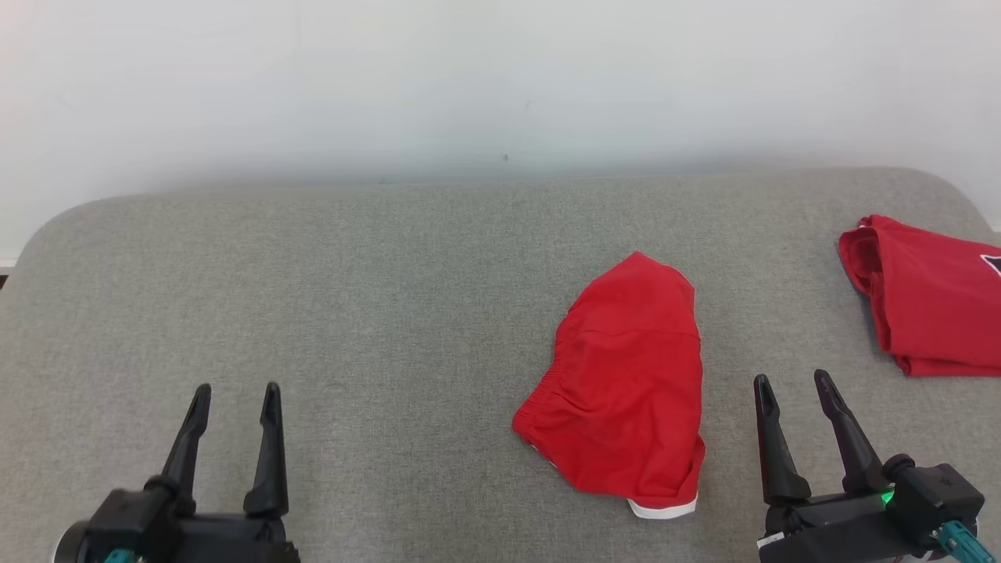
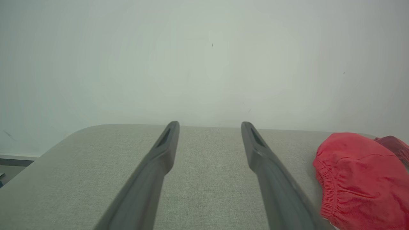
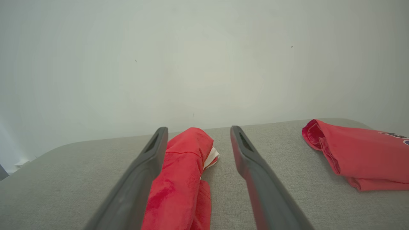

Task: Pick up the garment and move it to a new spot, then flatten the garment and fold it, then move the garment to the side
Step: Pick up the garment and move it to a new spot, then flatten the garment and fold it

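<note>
1. The grey padded bench (image 1: 375,313) carried everything, its far edge against a white wall (image 1: 500,78).
2. The red shorts (image 1: 626,375), the garment of the task, lay loosely doubled to the right of the middle, near the front edge.
3. A second red garment (image 1: 931,297) lay at the right edge, well apart.
4. The left gripper (image 1: 237,389) and the right gripper (image 1: 791,379) hovered at the front edge, both pincers wide open and empty. I judged the pick-up not yet begun. Next, the left gripper had to reach over to the shorts and pinch the cloth.
</note>
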Controlling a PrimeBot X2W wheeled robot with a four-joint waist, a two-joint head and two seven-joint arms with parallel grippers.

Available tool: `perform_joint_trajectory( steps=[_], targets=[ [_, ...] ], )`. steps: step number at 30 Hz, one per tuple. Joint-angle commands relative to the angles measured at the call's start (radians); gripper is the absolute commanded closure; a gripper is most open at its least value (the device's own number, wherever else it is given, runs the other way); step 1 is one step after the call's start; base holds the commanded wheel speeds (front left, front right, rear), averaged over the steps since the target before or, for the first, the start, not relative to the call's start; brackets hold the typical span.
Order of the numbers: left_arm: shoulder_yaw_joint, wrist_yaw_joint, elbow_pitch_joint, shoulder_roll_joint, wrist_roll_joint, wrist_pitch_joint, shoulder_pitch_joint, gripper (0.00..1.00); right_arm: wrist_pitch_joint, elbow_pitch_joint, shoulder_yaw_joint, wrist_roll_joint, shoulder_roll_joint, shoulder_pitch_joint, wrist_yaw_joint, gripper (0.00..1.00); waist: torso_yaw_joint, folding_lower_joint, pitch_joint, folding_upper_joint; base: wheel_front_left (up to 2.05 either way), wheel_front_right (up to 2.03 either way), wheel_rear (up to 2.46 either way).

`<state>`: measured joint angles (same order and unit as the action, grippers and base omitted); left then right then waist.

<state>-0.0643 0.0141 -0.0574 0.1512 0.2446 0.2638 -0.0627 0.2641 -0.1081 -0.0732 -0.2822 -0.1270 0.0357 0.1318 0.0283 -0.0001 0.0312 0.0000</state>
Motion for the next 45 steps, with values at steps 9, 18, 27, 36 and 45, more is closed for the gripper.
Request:
perform_joint_trajectory(
  steps=[9,18,27,36,45],
  targets=[
    [0.073,0.037,0.041,-0.055,-0.039,0.000,0.101,0.00,0.000,0.003,0.000,-0.004,-0.009,-0.028,-0.003,0.00,0.010,0.0001,0.002,0.0000,0.00,0.00,0.00],
    [0.106,0.065,0.025,-0.090,-0.059,0.000,0.115,0.00,0.000,-0.010,0.002,-0.007,-0.006,-0.036,-0.003,0.00,0.015,0.0001,0.012,0.0000,0.00,0.00,0.00],
    [0.126,0.082,0.012,-0.098,-0.082,0.000,0.105,0.00,0.000,-0.012,-0.002,-0.010,-0.007,-0.033,-0.003,0.00,0.010,0.0001,0.018,0.0000,0.00,0.00,0.00],
    [0.119,0.091,0.005,-0.101,-0.097,0.000,0.074,0.00,0.000,-0.009,-0.002,-0.012,-0.011,-0.018,-0.003,0.00,-0.001,0.0001,0.039,0.0000,0.00,0.00,0.00],
    [-0.017,0.111,-0.079,-0.101,-0.118,0.000,-0.101,0.00,0.000,-0.010,-0.008,-0.021,-0.018,0.010,-0.003,0.00,-0.044,0.0001,0.086,0.0000,0.00,0.00,0.00]
  ],
)
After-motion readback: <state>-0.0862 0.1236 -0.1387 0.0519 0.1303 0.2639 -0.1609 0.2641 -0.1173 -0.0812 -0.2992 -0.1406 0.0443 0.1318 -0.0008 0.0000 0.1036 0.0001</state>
